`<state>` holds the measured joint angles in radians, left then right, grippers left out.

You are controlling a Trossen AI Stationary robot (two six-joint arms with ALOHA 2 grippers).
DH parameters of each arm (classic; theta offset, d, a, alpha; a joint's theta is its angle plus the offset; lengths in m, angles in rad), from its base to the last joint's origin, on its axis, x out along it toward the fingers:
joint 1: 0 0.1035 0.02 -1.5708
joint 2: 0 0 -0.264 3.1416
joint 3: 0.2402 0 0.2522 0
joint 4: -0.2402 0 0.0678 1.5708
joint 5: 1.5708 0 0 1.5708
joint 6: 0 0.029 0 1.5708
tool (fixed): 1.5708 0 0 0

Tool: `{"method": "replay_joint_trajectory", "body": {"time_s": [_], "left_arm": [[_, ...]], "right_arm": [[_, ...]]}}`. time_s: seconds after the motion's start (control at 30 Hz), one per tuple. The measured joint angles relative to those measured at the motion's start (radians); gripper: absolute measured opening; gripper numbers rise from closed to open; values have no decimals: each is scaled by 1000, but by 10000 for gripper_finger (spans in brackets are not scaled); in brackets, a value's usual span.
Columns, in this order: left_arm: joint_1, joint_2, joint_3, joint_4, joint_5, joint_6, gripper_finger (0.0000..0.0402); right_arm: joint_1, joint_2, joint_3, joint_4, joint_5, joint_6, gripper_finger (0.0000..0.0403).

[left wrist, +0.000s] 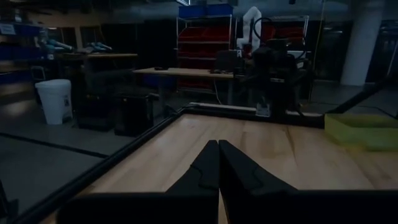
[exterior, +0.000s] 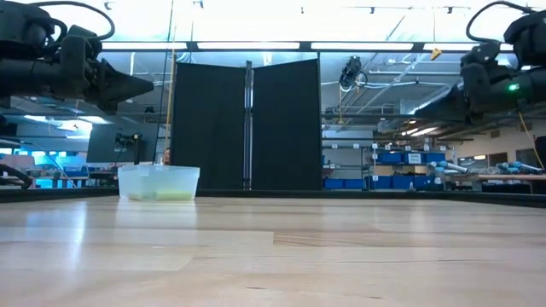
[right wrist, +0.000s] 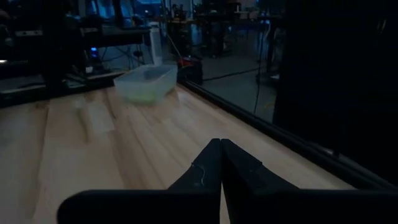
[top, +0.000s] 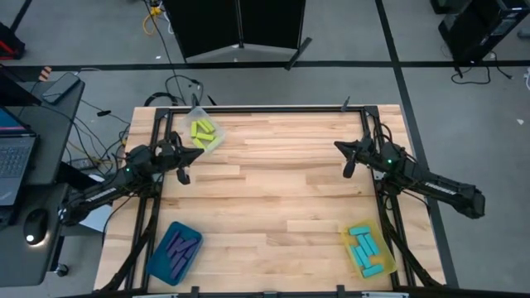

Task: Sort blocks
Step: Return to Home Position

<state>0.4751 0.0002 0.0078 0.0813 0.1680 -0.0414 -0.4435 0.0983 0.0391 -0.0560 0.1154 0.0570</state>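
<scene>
Tabletop (top: pixel 273 190) of pale wood planks, bounded by a black frame. Three trays stand on it, each close to an edge and well apart from the others. Seen from above:
- The clear tray (top: pixel 219 139) at the upper left holds the yellow-green blocks (top: pixel 204 129).
- The blue tray (top: pixel 159 263) at the lower left holds the purple blocks (top: pixel 180 245).
- The yellow tray (top: pixel 349 240) at the lower right holds the cyan blocks (top: pixel 364 247).

My left gripper (left wrist: pixel 217 149) hangs over the table's left side, near the clear tray but apart from it. Its fingers are pressed together with nothing between them. My right gripper (right wrist: pixel 221 146) hangs over the right side in the same condition, clenched on nothing.

Room: a grey floor (top: pixel 91 91) with loose cables and a black partition (exterior: pixel 247 124) standing beyond the table's far edge. A desk (top: pixel 58 108) carrying a laptop (top: pixel 12 157) stands to the left. Shelving (exterior: pixel 401 158) with blue bins stands farther back, under strip lights.

Limits of inspection:
- From table height the clear tray's contents show only as a green smear through its wall, and I cannot pick out any single block there.
- Both my arms are cut off at that picture's upper corners.
- From my left wrist the yellow tray is cut by the picture's edge, and its wall hides what lies inside.
- The purple blocks lie packed and dark against the blue tray, so I cannot count them with confidence
</scene>
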Motion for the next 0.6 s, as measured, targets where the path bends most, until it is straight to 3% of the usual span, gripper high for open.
{"method": "replay_joint_trajectory", "body": {"time_s": [0.13, 0.33, 0.5, 0.6], "left_arm": [[0, 0, 0, 0, 0, 0, 8], [0, 0, 0, 12, 0, 8, 5], [0, 0, 0, -37, 1, 8, 6], [1, 0, 0, -41, -21, 11, 6]], "right_arm": [[-3, 8, 0, 9, -9, 42, 16], [10, -52, -1, 112, -166, -60, 7], [11, -93, 2, 93, -152, -89, 5], [11, -95, -17, 90, -55, -89, 4]]}}
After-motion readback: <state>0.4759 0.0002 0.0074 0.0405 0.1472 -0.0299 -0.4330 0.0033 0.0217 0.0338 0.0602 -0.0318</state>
